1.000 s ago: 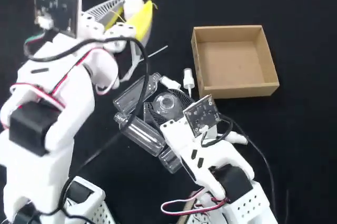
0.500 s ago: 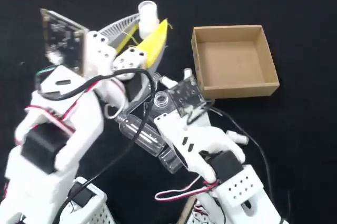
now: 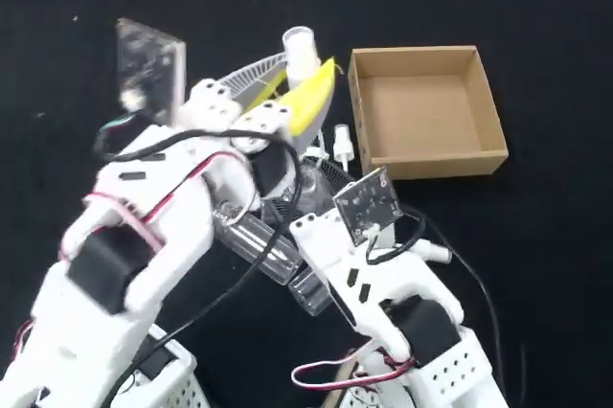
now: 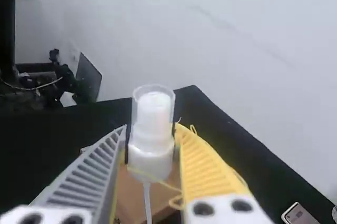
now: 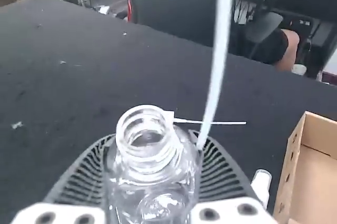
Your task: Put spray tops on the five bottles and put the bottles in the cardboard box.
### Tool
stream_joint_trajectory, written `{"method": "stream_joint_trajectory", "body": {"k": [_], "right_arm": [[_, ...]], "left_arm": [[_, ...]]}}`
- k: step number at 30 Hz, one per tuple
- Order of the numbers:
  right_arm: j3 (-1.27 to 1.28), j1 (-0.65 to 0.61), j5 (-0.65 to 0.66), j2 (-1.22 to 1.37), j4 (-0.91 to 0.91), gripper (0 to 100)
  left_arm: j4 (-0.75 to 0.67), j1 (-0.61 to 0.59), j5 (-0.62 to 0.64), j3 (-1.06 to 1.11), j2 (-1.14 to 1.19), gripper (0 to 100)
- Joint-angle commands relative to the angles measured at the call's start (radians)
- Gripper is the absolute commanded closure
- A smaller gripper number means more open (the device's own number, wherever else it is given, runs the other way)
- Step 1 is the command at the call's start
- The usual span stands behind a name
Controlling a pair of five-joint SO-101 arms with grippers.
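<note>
Spray top point(image 4: 151, 109) is clenched in your left gripper point(image 4: 151, 135), its tube point(image 5: 218, 50) hanging just beside the open neck of the bottle point(image 5: 150, 153), ready for insertion. Your right gripper point(image 5: 155, 148) grasps that bottle upright to receive it, with the cardboard box point(image 3: 450, 165) at its 2 o'clock.

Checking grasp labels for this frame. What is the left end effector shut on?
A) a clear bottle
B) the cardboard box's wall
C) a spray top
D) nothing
C: the left wrist view shows the white spray top clamped upright in the left end effector, with its thin tube hanging below. The clear bottle, its neck uncapped, is in the right end effector.
</note>
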Motion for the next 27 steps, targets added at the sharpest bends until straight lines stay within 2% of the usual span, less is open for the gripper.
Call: {"method": "stream_joint_trajectory", "body": {"k": [1, 6, 13, 27], "right_arm": [[-0.002, 0.025, 0.000, 0.002, -0.041, 98.8], [-0.005, 0.025, 0.000, 0.074, -0.094, 98.8], [-0.008, 0.025, 0.000, 0.120, -0.123, 98.8], [-0.030, 0.034, -0.003, 0.120, -0.117, 98.8]], "left_arm": [[0.068, 0.002, 0.012, -0.108, -0.094, 97], [0.071, -0.059, 0.012, -0.076, -0.186, 97], [0.052, -0.051, 0.012, -0.065, -0.183, 97], [-0.051, -0.028, 0.020, 0.093, -0.183, 97]]}}
